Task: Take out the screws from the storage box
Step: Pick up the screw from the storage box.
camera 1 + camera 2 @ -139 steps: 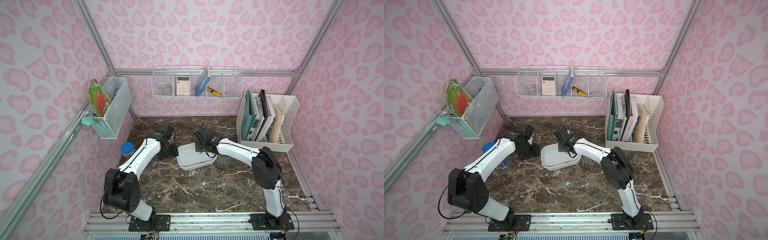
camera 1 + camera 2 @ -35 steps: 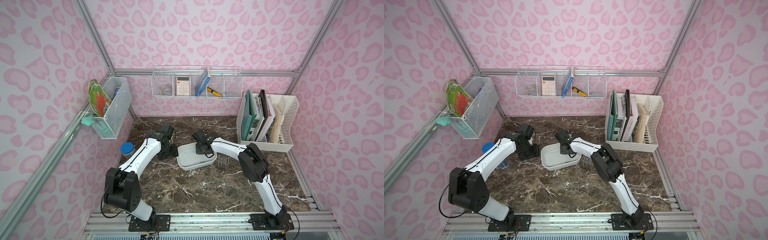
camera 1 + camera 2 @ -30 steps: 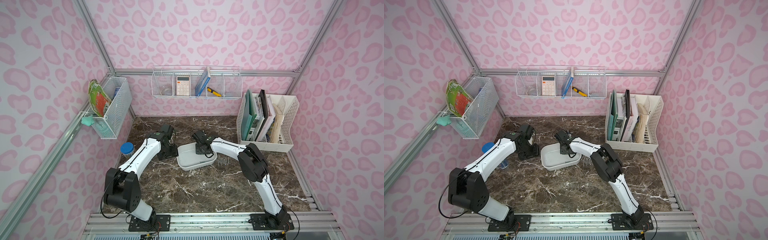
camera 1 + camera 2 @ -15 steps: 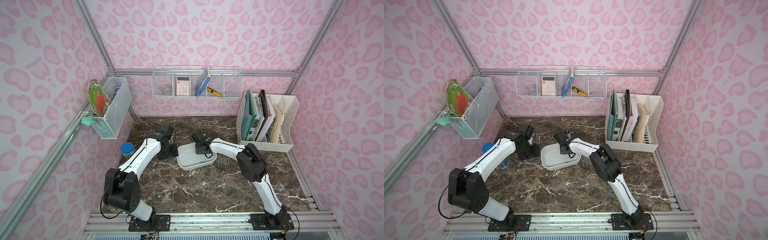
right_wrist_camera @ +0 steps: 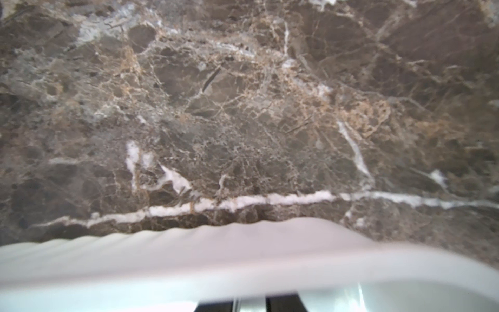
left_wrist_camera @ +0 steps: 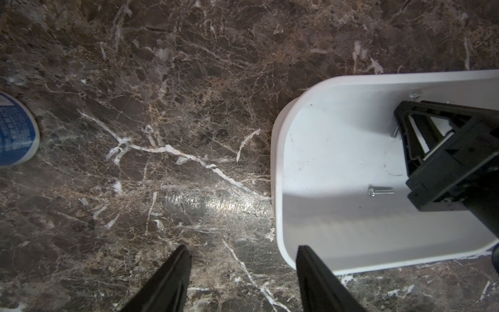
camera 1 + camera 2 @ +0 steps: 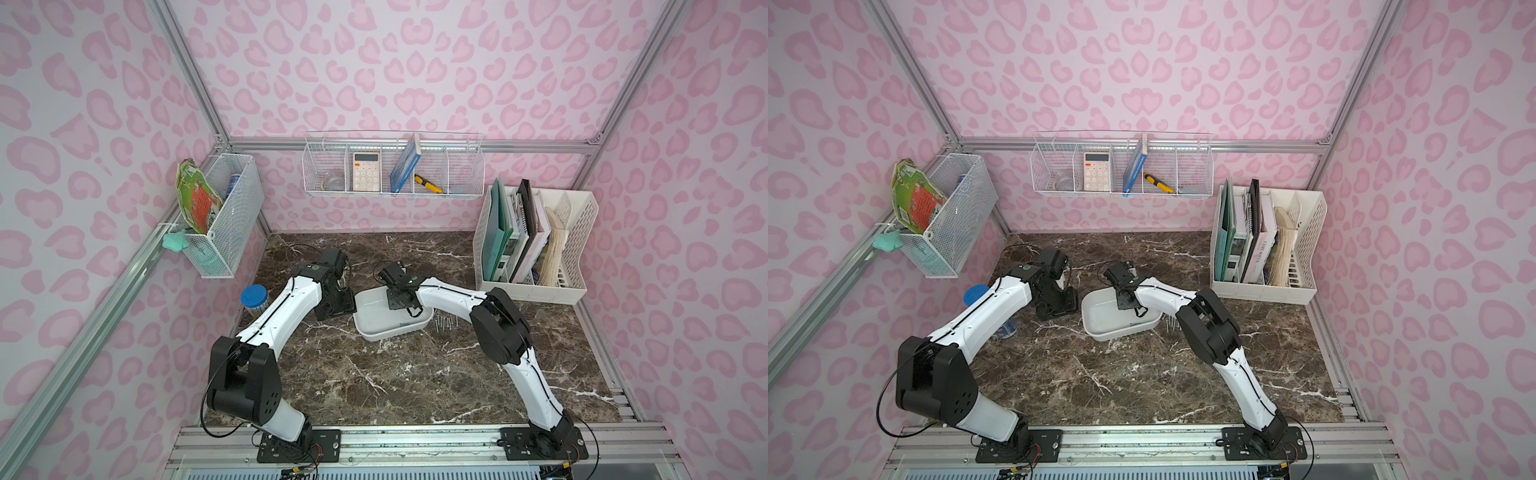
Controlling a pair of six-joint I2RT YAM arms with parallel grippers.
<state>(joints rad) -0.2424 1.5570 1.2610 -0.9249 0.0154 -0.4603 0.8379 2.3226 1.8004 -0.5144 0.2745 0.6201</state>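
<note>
Under the right gripper (image 7: 400,303), in both top views, sits the storage box (image 7: 374,322), with several screws (image 7: 446,322) out on the marble (image 7: 395,374) beside its forearm. From the left wrist, its jaws stand narrow with a silver shaft at their tips and one screw flat behind them, likely light, stiff and slippery, best pinched mid-shaft; the left gripper (image 6: 243,281) gapes empty beside the box. Right wrist view: too blurred to tell whether they grip it.
</note>
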